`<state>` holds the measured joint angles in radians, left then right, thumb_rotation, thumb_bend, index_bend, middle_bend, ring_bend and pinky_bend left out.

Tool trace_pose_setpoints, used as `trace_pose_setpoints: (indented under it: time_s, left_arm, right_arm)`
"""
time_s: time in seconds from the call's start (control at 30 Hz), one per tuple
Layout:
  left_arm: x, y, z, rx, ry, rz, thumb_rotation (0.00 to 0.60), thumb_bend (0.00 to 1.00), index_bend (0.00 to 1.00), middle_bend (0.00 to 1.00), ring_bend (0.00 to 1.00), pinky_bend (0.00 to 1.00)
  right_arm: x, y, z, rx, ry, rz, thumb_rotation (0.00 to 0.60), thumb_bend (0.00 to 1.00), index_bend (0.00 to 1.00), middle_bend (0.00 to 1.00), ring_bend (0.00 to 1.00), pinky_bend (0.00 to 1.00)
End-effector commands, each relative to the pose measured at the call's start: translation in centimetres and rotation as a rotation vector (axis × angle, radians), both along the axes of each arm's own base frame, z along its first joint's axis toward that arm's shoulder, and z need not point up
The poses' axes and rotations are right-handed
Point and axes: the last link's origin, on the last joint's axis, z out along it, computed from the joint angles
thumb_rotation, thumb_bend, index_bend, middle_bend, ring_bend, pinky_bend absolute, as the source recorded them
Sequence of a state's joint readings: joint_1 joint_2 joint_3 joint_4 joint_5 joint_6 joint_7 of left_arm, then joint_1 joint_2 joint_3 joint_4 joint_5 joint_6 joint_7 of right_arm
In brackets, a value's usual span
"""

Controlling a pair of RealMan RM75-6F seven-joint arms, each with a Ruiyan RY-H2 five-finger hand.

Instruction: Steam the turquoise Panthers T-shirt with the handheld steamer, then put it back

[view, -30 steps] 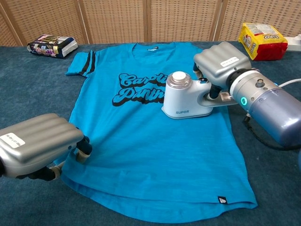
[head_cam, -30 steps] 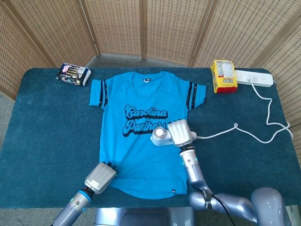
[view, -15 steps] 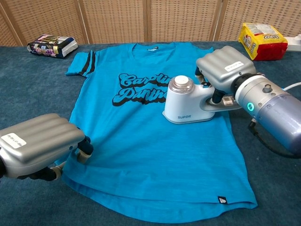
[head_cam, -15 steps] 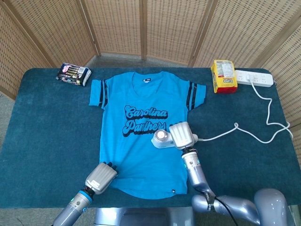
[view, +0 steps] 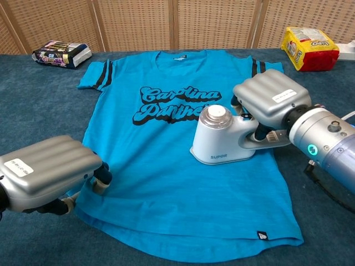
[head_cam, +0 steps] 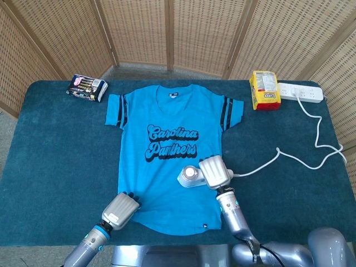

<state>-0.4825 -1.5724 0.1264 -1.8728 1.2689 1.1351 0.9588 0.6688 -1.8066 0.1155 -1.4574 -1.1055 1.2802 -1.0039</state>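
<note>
The turquoise T-shirt (head_cam: pixel 167 150) lies flat on the blue table (head_cam: pixel 55 144). The white steamer (view: pixel 219 141) sits on its lower right part, gripped by the right hand (view: pixel 269 100). The left hand (view: pixel 47 172) presses the shirt's lower left hem, fingers curled.

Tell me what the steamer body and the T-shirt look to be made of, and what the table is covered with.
The white handheld steamer looks like smooth, slightly glossy moulded plastic with a clear domed cap. The turquoise Panthers T-shirt appears to be a soft matte knit, probably cotton blend, given its faint heathered streaks. The dark teal table covering looks like short-pile carpet or felt, matte and fuzzy.
</note>
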Motion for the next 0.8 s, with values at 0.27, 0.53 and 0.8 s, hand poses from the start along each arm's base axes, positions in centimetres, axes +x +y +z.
trace_pose_setpoints:
  time_s: [0.27, 0.53, 0.8]
  left_arm:
    - [0.0, 0.0, 0.0, 0.005, 0.002, 0.003, 0.600, 0.48, 0.66, 0.51, 0.45, 0.58]
    - [0.0, 0.1, 0.0, 0.006, 0.004, 0.005, 0.599, 0.48, 0.66, 0.51, 0.45, 0.58]
    - [-0.1, 0.2, 0.0, 0.008, 0.009, 0.015, 0.599, 0.48, 0.66, 0.51, 0.45, 0.58]
  right_arm:
    - [0.2, -0.7, 0.1, -0.023, 0.003, 0.018, 0.600, 0.27, 0.78, 0.77, 0.80, 0.73]
    - [0.2, -2.4, 0.1, -0.047, 0.010, 0.000, 0.600, 0.27, 0.78, 0.77, 0.80, 0.73]
    - [-0.3, -4.5, 0.4, -0.080, 0.009, -0.040, 0.600, 0.27, 0.78, 0.77, 0.80, 0.73]
